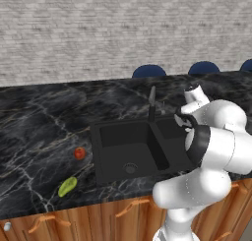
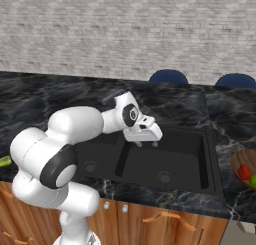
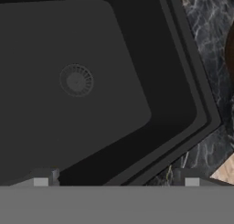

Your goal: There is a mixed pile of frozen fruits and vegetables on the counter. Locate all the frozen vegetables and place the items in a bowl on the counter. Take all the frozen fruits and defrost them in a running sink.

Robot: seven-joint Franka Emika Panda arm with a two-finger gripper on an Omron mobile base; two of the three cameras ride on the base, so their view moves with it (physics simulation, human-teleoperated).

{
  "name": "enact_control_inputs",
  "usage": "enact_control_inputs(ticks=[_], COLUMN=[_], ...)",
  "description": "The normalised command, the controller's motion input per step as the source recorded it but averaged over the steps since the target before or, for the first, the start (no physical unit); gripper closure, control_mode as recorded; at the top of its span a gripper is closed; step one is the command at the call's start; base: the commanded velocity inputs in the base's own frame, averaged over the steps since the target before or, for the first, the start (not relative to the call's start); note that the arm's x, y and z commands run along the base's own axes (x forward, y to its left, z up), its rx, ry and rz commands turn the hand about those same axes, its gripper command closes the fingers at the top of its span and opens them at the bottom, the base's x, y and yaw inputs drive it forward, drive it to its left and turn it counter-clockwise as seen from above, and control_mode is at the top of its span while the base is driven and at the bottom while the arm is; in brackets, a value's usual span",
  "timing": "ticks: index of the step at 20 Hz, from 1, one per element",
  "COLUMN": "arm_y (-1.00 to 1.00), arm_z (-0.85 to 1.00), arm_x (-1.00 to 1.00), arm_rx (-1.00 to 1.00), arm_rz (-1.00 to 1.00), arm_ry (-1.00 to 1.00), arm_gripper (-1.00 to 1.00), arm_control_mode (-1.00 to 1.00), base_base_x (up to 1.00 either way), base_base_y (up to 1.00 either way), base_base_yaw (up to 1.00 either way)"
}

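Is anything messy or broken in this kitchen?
Nothing looks broken or spilled. The red-orange ball and the yellow-green oblong lie on the counter left of the sink. The open pincer hangs over the sink, holding nothing.

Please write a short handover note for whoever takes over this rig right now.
Gripper: open, empty, over the sink.
Fruits: red-orange ball and yellow-green oblong lie on the counter beside the sink.
Vegetables: red chunk and green ball sit in the bowl on the sink's other side.
Done: vegetables appear sorted.
Left: move both fruits into the sink; no water visible at the faucet, so it likely needs turning on.
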Motion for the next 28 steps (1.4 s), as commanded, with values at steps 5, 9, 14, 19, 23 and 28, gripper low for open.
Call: enact_control_inputs(ticks=[5, 9, 14, 19, 23, 28], arm_y=[0.48, 0.46, 0.51, 0.52, 0.51, 0.5], arm_z=[0.02, 0.03, 0.01, 0.01, 0.06, 0.06], arm_x=[0.0, 0.0, 0.0, 0.0, 0.0, -0.01], arm_rx=[0.04, 0.1, 0.08, 0.03, 0.0, 0.02], arm_rz=[0.01, 0.04, 0.03, 0.0, 0.0, 0.01], arm_ry=[0.02, 0.04, 0.05, 0.05, 0.04, 0.05], arm_gripper=[-1.0, -1.0, -1.0, -1.0, -1.0, -1.0], arm_control_mode=[-1.0, -1.0, -1.0, -1.0, -1.0, -1.0], base_base_x=[0.0, 0.0, 0.0, 0.0, 0.0, 0.0], base_base_y=[0.0, 0.0, 0.0, 0.0, 0.0, 0.0], base_base_yaw=[0.0, 0.0, 0.0, 0.0, 0.0, 0.0])
